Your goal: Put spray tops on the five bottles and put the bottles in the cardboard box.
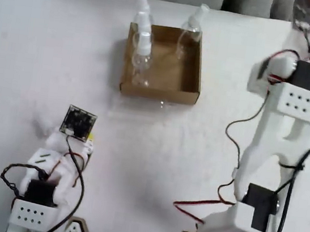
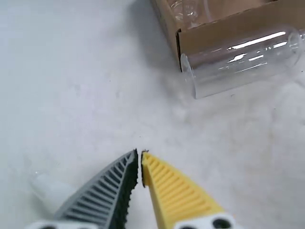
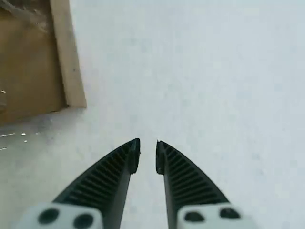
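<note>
White table (image 1: 50, 45), cardboard box (image 1: 158, 92) at the far middle. Bottles with spray tops (image 1: 144, 49) stand inside it, against the left and far walls. One clear capless bottle (image 2: 238, 59) lies on its side on the table, touching the box's front wall. Left gripper (image 2: 140, 155): tips practically closed, empty, low over the table short of that bottle; a loose white spray top (image 2: 47, 188) lies just beside its grey finger. Right gripper (image 3: 147, 143): narrow gap, empty, over bare table near a box corner.
</note>
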